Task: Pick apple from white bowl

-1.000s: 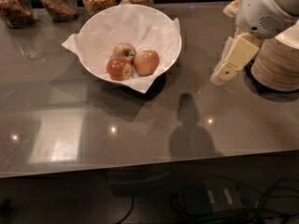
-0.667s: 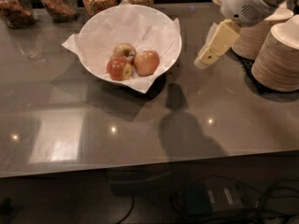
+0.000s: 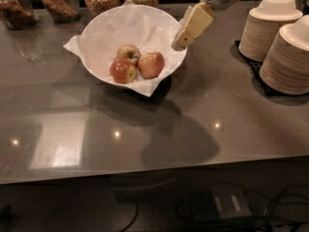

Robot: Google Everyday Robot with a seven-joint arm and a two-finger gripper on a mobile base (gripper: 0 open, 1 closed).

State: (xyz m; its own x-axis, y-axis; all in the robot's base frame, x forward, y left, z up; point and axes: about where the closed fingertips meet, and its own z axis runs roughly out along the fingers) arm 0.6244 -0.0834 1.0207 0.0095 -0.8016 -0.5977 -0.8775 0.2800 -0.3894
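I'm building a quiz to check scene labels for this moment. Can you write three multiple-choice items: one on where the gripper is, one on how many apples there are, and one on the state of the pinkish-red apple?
1. Where is the gripper?
A. At the white bowl's rim, on the picture's right side
B. Down among the fruit
C. Off to the bowl's left side

2. How many apples lie in the white bowl?
A. Two
B. Three
C. Four

3. What state is the pinkish-red apple in?
A. Lifted in the gripper
B. Lying outside the bowl
C. Resting in the bowl, apart from the gripper

Answers:
1 A: the gripper's tip hangs at that rim, above the fruit.
2 B: the pinkish-red apple, a darker red apple and a yellow-green apple lie together.
3 C: it lies inside the bowl with a clear gap to the gripper.
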